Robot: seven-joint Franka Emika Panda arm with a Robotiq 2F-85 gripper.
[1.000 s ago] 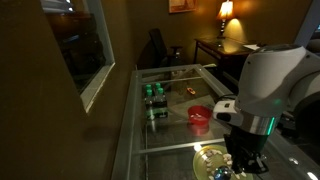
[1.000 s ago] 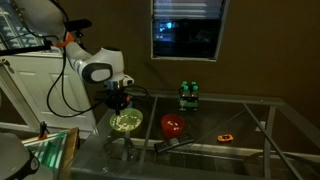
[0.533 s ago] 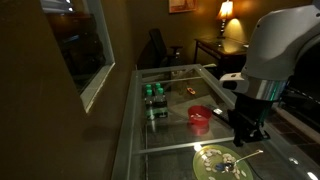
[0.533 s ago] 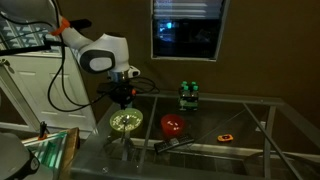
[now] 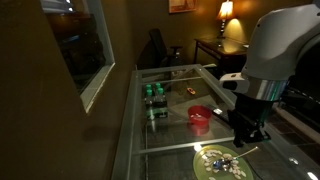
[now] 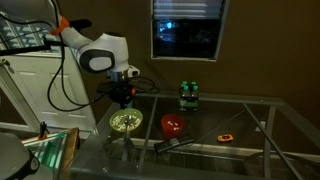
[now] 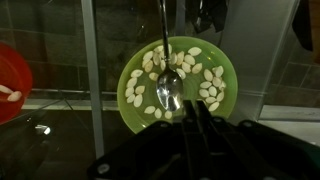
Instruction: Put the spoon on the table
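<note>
The spoon lies bowl-up on the green plate among pale food pieces, its thin handle running past the plate's far rim. In an exterior view the spoon shows as a pale streak at the plate. My gripper hangs a little above the plate, jaws closed together, with the spoon's bowl just beside the fingertips and not between them. The gripper shows in both exterior views. The plate rests on the glass table.
A red bowl stands next to the plate. Green-capped bottles stand farther along the table. A small orange item and a dark tool lie on the glass. The table's frame bars run under it.
A second ago my gripper was down at the plate; it has since risen above it. Over the last half second the spoon has shifted slightly on the plate.
</note>
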